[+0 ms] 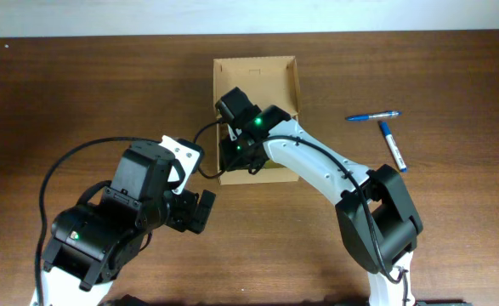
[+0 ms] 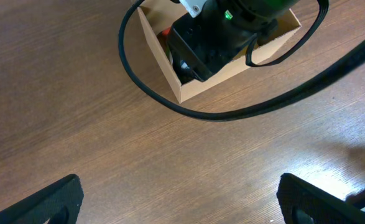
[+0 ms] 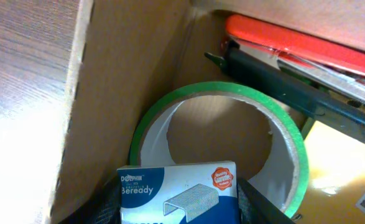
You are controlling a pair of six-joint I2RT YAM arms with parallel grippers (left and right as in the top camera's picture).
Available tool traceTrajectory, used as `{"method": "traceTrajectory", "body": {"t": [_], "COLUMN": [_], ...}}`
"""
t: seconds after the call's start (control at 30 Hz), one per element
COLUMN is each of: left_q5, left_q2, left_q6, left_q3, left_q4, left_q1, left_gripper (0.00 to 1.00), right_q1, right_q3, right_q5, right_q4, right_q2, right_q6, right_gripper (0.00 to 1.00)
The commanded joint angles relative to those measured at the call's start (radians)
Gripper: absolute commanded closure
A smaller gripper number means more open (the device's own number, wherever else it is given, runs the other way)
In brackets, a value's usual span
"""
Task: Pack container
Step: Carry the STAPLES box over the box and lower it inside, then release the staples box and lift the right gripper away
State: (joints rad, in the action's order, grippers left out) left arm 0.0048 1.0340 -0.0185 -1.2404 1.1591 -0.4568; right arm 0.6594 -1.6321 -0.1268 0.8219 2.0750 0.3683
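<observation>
The container [image 1: 258, 75] is an open brown cardboard box at the table's back centre, also seen in the left wrist view [image 2: 191, 89]. My right gripper [image 1: 237, 150] reaches down into it. In the right wrist view that gripper [image 3: 177, 202] is opening around a blue and white box of staples [image 3: 176, 186], above a green-edged tape roll [image 3: 291, 146]. A red and black stapler [image 3: 294, 46] lies along the container's wall [image 3: 123, 81]. My left gripper [image 1: 196, 211] [image 2: 181, 200] hovers open over bare table in front of the container, with nothing between its fingers.
A blue pen [image 1: 372, 116] and a blue-capped marker [image 1: 392, 145] lie on the wooden table to the right of the container. A black cable [image 2: 170, 102] loops from the right arm over the table near the container's front corner.
</observation>
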Motion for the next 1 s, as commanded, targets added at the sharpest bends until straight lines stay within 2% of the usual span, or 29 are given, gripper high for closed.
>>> {"method": "traceTrajectory", "body": {"t": [0.0, 0.07, 0.13, 0.67, 0.97], "left_q5": [0.015, 0.015, 0.015, 0.015, 0.015], "left_q2": [-0.013, -0.013, -0.013, -0.013, -0.013], "left_q6": [0.016, 0.016, 0.016, 0.016, 0.016], "left_q3": [-0.018, -0.018, -0.018, -0.018, -0.018], "left_q4": [-0.003, -0.002, -0.002, -0.002, -0.002], "left_q1": [0.002, 0.002, 0.002, 0.002, 0.002], "left_gripper": [0.00, 0.00, 0.00, 0.00, 0.00], "right_q1": [0.001, 0.002, 0.002, 0.000, 0.000], "right_q3": [0.005, 0.005, 0.005, -0.004, -0.084], "right_q5": [0.027, 0.027, 0.027, 0.032, 0.087], "right_q4": [-0.004, -0.004, -0.004, -0.003, 0.097], "right_q2": [0.010, 0.010, 0.010, 0.004, -0.066], "right_q6": [0.011, 0.011, 0.011, 0.006, 0.006], "right_gripper": [0.44, 0.39, 0.38, 0.38, 0.37]}}
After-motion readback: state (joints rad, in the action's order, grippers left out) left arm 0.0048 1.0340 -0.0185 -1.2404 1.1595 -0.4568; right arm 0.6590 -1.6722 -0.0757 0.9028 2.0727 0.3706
